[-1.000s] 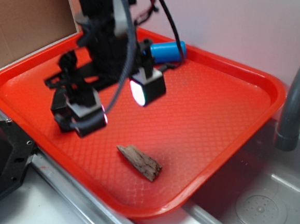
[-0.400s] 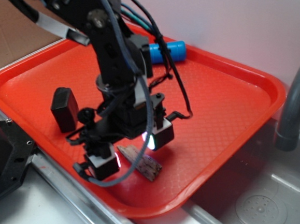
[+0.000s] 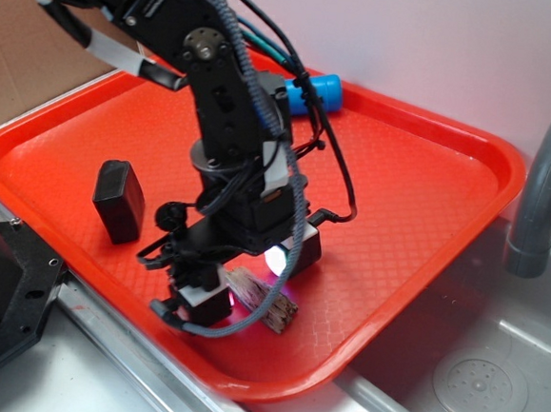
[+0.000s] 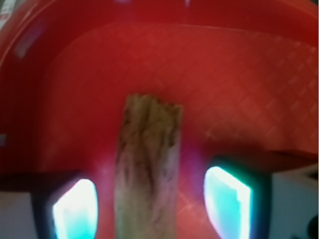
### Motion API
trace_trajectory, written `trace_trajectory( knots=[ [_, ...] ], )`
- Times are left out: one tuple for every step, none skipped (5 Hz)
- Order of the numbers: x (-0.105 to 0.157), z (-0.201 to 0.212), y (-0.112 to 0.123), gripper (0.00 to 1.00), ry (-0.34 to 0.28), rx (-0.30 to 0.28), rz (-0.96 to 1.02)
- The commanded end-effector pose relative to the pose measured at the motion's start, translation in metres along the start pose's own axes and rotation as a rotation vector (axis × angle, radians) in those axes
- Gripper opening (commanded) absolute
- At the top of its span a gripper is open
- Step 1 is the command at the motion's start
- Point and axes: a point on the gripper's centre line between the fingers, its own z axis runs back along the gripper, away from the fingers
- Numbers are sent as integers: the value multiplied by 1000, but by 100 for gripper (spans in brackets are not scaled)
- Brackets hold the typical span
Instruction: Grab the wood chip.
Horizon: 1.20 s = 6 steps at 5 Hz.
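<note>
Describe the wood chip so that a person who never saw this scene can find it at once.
Look at the red tray beside the sink. Near its front edge, between the open fingers of the end effector, lies the wood chip. It alone is rough, brown-grey, splintery wood; the black block and blue cylinder look smooth.

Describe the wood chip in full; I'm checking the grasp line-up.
The wood chip is a flat, elongated shard of rough brown-grey wood with streaky, splintery grain. Its blunt, ragged end sticks out past the gripper; the other end is hidden. It lies flat on the tray near the front rim. In the wrist view it runs lengthwise between the two lit fingers, with a gap on each side, so nothing grips it yet.
</note>
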Motion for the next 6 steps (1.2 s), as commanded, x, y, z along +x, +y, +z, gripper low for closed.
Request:
trace_trajectory(
  knots=[
    [-4, -7, -10, 0, 36, -6, -7],
    [-4, -8, -11, 0, 55, -12, 6],
    [-6, 11, -11, 0, 61, 43, 164],
    [-17, 44, -7, 0, -6, 58, 360],
    [-33, 93, -2, 0, -3, 86, 608],
    [-36, 121, 1, 0, 82, 85, 858]
  ],
)
